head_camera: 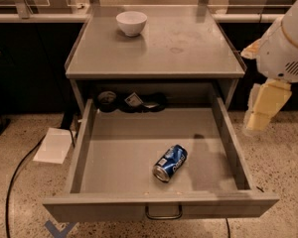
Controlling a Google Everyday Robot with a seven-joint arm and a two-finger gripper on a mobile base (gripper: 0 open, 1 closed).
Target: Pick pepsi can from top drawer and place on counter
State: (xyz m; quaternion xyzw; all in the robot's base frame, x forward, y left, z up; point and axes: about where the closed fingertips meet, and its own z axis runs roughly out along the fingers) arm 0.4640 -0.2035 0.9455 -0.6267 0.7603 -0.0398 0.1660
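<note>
Top drawer [124,148] open — pepsi can [170,163] inside; gripper [257,122] outside, right.

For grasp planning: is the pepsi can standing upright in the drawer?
No, the pepsi can lies on its side in the top drawer; the gripper hangs outside, to its right.

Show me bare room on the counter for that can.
The counter is bare everywhere but its back left, where the white bowl sits. The top drawer is crowded only along its back, with dark clutter. The gripper hangs right of the drawer.
</note>
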